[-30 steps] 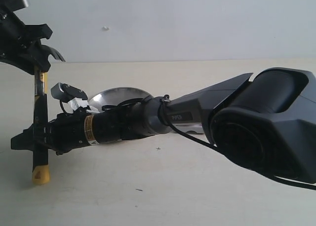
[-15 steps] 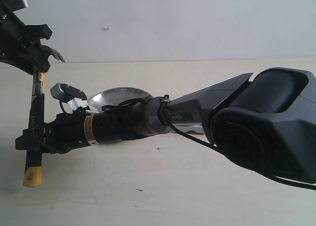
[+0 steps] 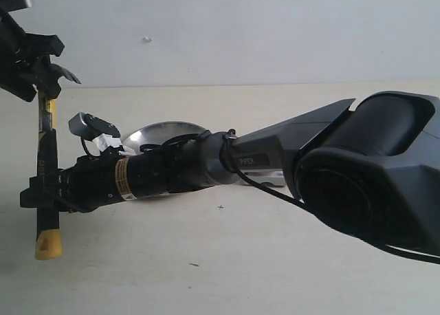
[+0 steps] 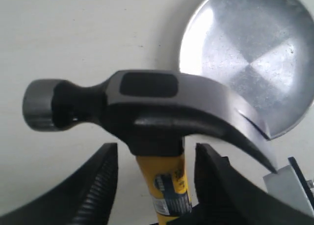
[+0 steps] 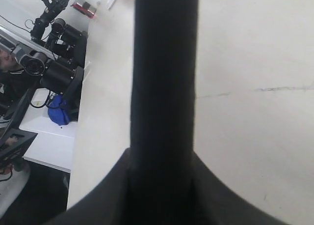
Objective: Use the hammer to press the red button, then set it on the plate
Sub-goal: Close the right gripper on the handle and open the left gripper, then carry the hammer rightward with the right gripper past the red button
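Observation:
The hammer (image 3: 45, 165) hangs upright over the left of the table, dark head up and yellow end (image 3: 49, 245) down. My right gripper (image 3: 42, 194), reaching across from the right, is shut on its black handle (image 5: 164, 82). At the top, my left gripper (image 3: 42, 73) is open around the yellow neck (image 4: 166, 178) just under the head (image 4: 147, 104). There are gaps between the neck and both fingers (image 4: 100, 183). The silver plate (image 3: 167, 131) lies behind the right forearm and also shows beyond the head (image 4: 255, 53). The red button is out of view.
The right arm's long forearm (image 3: 206, 165) and bulky elbow housing (image 3: 375, 170) span the middle and right of the table. A pale wall stands behind the table. Beyond the table's edge stand other black camera rigs (image 5: 49, 63).
My right gripper closed on the handle. My left gripper then opened off the neck and moved slightly sideways. The hammer's lower end shifted a little to the left.

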{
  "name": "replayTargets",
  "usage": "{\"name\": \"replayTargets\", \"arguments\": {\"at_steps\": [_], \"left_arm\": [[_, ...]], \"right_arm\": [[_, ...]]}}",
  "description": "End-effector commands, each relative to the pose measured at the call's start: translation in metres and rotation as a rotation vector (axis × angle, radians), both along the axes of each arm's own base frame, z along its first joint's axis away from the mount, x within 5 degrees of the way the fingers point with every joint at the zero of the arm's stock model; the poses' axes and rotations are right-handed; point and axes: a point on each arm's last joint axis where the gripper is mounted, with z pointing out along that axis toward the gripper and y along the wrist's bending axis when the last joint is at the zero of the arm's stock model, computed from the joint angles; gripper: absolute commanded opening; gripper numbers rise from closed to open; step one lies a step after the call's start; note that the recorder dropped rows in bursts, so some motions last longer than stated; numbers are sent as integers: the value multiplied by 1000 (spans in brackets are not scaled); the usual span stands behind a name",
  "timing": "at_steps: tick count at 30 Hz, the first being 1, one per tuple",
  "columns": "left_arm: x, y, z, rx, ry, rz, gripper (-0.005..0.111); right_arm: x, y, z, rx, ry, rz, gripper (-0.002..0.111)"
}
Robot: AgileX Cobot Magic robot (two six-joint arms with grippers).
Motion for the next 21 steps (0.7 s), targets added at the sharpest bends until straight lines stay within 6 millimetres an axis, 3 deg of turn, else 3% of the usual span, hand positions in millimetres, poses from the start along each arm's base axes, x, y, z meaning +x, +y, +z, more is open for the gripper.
{"name": "replayTargets", "arguments": {"at_steps": [1,10,16,21], "left_arm": [[0,2,6,22,-26,-5,52],[-4,13,13,146,-51,-12,51],[-14,26,37,290,-119,-19,51],[-25,50,61,425,-172,36,51]], "right_arm": [[0,2,18,44,-52,28,0],[0,1,12,-28,-74,33,0],[0,0,12,-46,-77,36,0],[-1,0,19,-56,-92,54,0]]}}
